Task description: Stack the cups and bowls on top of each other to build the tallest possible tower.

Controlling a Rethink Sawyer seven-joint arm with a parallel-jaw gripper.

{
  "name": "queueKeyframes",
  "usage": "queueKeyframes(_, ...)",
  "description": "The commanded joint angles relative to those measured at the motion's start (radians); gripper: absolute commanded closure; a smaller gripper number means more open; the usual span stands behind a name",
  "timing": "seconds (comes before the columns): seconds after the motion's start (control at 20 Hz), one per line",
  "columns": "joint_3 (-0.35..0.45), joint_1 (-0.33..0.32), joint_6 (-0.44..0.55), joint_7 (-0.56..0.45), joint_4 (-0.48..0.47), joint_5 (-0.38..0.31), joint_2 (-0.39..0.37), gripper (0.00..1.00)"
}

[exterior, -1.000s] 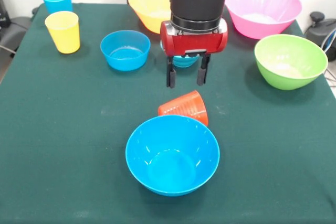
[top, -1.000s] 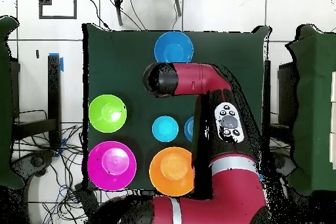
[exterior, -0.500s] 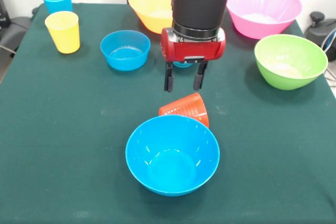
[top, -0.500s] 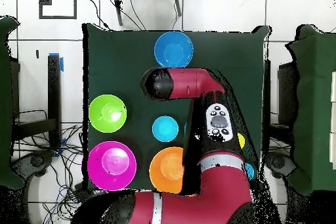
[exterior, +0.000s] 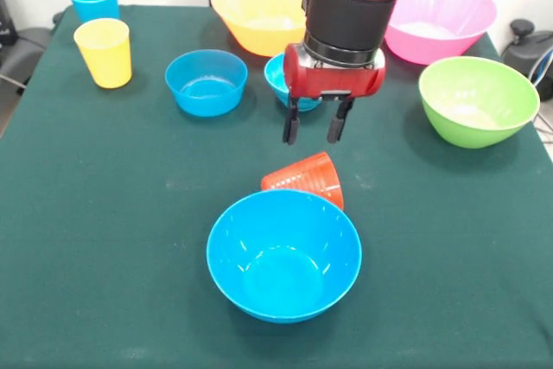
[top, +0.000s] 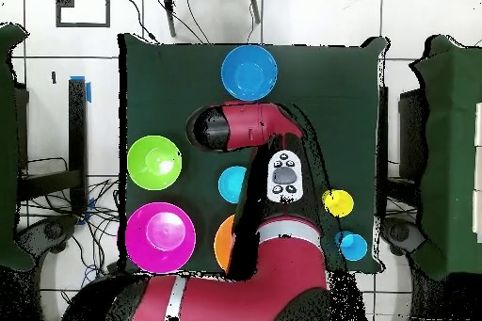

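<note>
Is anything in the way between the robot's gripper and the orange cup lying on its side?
Nothing visible is. The open gripper hangs above the orange-red ribbed plastic cup, slightly behind it, with only air and green tablecloth between.

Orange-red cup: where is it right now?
In the front view the orange-red cup lies tipped on its side mid-table, just behind the blue bowl nearest the camera, below the open gripper.

Robot lab — cloth-covered test table (top: 160, 72) on tiled floor (top: 414, 16), loose cables (top: 89, 261) trailing beside.
</note>
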Motion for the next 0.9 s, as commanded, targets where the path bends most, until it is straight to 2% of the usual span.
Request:
queueKeyframes(0.05, -0.016, 0.042, 0.041, 0.192, -0.054, 0.022, 0.027, 0.0)
queueKeyframes(0.25, -0.035, 0.066, 0.049, 0.213, -0.053, 0.039, 0.023, 0.0)
queueKeyframes(0.45, -0.028, 0.057, 0.04, 0.215, -0.073, 0.064, 0.048, 0.0)
queueKeyframes(0.9, -0.011, 0.011, 0.076, 0.12, -0.2, 0.054, 0.12, 0.0)
